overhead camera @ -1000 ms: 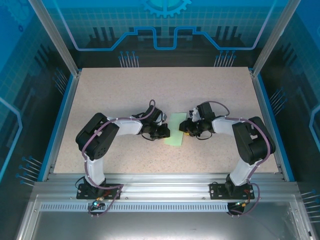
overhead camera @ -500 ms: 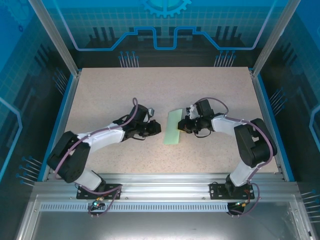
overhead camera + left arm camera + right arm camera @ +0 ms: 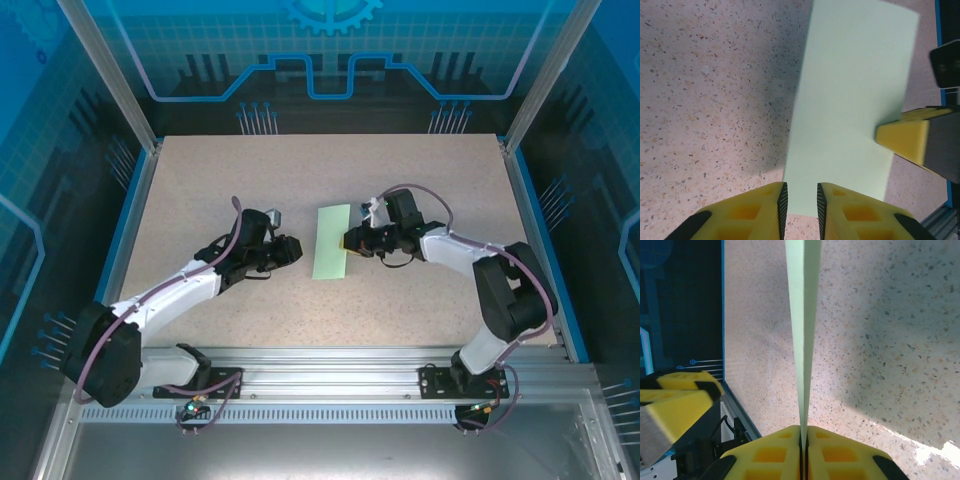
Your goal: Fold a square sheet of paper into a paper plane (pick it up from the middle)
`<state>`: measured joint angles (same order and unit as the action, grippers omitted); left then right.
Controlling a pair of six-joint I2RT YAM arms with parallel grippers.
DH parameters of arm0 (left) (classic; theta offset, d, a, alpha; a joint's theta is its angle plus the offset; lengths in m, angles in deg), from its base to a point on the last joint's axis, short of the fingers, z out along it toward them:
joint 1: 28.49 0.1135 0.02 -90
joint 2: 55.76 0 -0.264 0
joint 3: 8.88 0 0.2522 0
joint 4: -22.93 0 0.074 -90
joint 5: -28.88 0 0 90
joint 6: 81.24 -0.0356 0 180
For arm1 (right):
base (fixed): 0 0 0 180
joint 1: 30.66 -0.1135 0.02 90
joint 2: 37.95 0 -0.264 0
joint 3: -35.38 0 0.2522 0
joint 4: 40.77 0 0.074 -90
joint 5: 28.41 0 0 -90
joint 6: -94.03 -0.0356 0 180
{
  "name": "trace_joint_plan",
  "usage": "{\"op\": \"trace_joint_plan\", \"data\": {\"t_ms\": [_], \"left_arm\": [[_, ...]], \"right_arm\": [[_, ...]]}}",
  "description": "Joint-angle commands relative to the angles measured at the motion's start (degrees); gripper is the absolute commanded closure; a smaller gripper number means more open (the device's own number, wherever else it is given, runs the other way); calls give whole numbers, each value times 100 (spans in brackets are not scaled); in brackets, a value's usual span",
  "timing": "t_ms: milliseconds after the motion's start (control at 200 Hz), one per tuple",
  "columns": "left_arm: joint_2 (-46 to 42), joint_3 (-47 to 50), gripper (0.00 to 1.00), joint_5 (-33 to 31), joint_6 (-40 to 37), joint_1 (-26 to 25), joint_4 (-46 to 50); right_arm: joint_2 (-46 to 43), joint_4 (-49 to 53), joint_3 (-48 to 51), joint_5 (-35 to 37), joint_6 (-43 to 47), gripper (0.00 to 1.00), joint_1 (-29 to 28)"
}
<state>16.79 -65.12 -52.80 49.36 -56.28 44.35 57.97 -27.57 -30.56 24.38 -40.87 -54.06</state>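
The square sheet of paper [image 3: 331,243] is a pale mint-green strip, folded narrow, near the table's middle. My right gripper [image 3: 350,241] is shut on its right long edge. In the right wrist view the paper [image 3: 802,315] runs edge-on straight out from the closed right gripper [image 3: 803,432]. My left gripper [image 3: 295,249] sits just left of the strip, apart from it. In the left wrist view the left gripper [image 3: 800,197] stands slightly open with nothing between its jaws. Beyond it the paper [image 3: 855,90] hangs over its own shadow, with a yellow right fingertip [image 3: 902,136] on its edge.
The speckled table [image 3: 200,180] has a blue rim [image 3: 128,230] on the left and right sides. An aluminium rail [image 3: 320,360] with both arm bases runs along the near edge. Metal posts [image 3: 115,90] and blue panels stand around the back.
My left gripper has opened, let go of the paper and drawn back to the left. The right gripper has shut and carried the strip left and farther from the bases.
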Motion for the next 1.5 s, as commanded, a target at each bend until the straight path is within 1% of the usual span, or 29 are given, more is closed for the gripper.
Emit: {"op": "trace_joint_plan", "data": {"t_ms": [0,90,175,215,305,415,485,540,615,720,825,875,950,975,1005,1030,1085,1140,1200,1260,1325,1385,1450,1490], "left_arm": [[-101,109,73,-64,1,55,207],[-110,128,73,-51,-30,55,230],[-110,157,73,-41,-65,57,251],[-110,170,73,-50,-77,59,248],[-119,207,72,-70,-86,70,246],[-154,276,72,-111,-87,113,235],[-187,342,72,-120,-80,175,182],[-206,398,72,-120,-70,252,147],[-241,498,72,-95,-58,366,85],[-314,603,71,-60,-70,534,45],[-397,733,71,-34,-87,714,7],[-445,796,71,-21,-83,818,-6],[-534,904,70,3,-70,939,-59],[-568,931,70,-1,-70,976,-70],[-604,963,70,-7,-70,1001,-71],[-631,984,69,-10,-70,1025,-76],[-678,1018,68,-5,-83,1056,-96],[-698,1035,68,-14,-112,1075,-101],[-691,1055,68,-22,-119,1090,-113],[-697,1077,68,-2,-122,1116,-121],[-709,1099,67,12,-130,1135,-141],[-721,1119,67,-3,-126,1144,-165],[-703,1110,67,12,-156,1161,-157],[-698,1110,67,21,-166,1171,-159]], "right_arm": [[514,-228,2,-204,-137,90,-95],[750,-64,-37,-7,-31,88,-71],[871,301,-140,243,175,84,-33],[877,610,-240,443,339,78,-30],[761,1426,-497,1122,808,70,-33],[352,2107,-625,1947,1268,54,-41],[35,2430,-684,2464,1608,43,-172],[-171,2625,-761,2842,1909,35,-390],[-332,2925,-915,3473,2306,31,-808],[-548,2978,-963,4464,2882,29,-1580],[-733,2728,-912,5579,3595,29,-2358],[-850,2505,-843,5865,4048,28,-2638],[-1040,2021,-591,5902,4931,24,-2850],[-1057,1990,-532,5684,5297,23,-2847],[-1009,2172,-555,5319,5666,24,-2808],[-922,2365,-640,5181,5892,24,-2780],[-656,2842,-903,5034,6126,28,-2662],[-368,3204,-1096,4584,6377,30,-2561],[-190,3323,-1140,4123,6691,31,-2576],[-137,3127,-1068,4162,6857,30,-2658],[-122,2682,-868,4179,7105,29,-2665],[0,2407,-748,4430,7394,29,-2756],[186,2297,-788,4707,7553,28,-2827],[322,2312,-842,4750,7611,28,-2827]]}}
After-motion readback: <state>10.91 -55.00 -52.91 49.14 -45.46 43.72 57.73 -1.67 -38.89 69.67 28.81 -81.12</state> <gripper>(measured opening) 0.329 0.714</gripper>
